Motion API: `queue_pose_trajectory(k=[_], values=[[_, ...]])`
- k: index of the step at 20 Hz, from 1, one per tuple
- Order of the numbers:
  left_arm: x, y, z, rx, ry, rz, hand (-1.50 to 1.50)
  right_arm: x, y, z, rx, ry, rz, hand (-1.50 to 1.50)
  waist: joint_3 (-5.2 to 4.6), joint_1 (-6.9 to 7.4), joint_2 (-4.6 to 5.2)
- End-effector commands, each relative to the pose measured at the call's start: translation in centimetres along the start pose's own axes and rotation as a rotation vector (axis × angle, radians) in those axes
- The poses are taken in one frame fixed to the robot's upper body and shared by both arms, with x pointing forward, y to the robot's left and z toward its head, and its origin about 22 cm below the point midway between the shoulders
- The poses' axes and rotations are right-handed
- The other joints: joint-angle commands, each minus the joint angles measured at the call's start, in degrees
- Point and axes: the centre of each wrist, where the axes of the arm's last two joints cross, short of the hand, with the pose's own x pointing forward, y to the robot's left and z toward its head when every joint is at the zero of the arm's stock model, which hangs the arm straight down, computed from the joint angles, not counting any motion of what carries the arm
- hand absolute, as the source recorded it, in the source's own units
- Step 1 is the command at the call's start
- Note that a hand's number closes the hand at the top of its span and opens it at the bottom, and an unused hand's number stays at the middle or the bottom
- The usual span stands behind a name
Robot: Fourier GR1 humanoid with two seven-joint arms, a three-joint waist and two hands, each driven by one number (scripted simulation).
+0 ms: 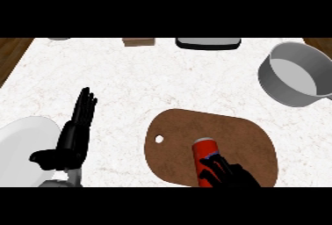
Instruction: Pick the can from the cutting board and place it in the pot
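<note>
Head view: we find the can (205, 154) lying on the cutting board (246, 136), long axis running toward the far edge. Our right hand (228, 173) curls round its near end. The pot (295, 74) sits beyond the board, far right. Left hand (73, 136) rests open, fingers straight, left of the board on the worktop (130, 79).

One can (205, 156), one cutting board (214, 147), one pot (295, 74), one plate (23, 149), two hands: left (71, 140), right (230, 173).

The right hand (230, 173) curls round the red can (205, 154) lying on the brown cutting board (178, 136); the grey pot (295, 74) stands well apart on the desk (162, 79).
</note>
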Motion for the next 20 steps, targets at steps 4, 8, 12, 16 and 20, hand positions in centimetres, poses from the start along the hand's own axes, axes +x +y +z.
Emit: queue_pose_trajectory(k=[4,8,12,16,20], values=[[0.3,0.3,0.7,0.031,0.031,0.014,0.0,-3.6,-7.9,3.2,-0.149,-0.167,-0.058,1.5,0.21,-1.92,0.16],[-0.8,1.2,0.2,0.035,-0.002,-0.011,0.0,-5.4,-11.0,4.7,-0.233,-0.099,-0.013,1.5,0.17,-2.52,0.19],[-0.5,1.9,0.9,0.045,0.01,-0.004,0.0,-5.7,-13.7,5.5,-0.296,0.01,-0.013,1.5,0.16,-2.53,0.11],[-1.5,1.0,0.6,0.036,0.011,-0.016,0.0,-10.2,-15.1,5.9,-0.361,0.126,0.007,1.5,0.19,-2.26,0.33],[0.0,0.1,0.1,0.025,0.01,-0.015,0.0,-13.0,-15.4,5.0,-0.369,0.185,-0.006,1.5,0.19,-1.54,0.31]])
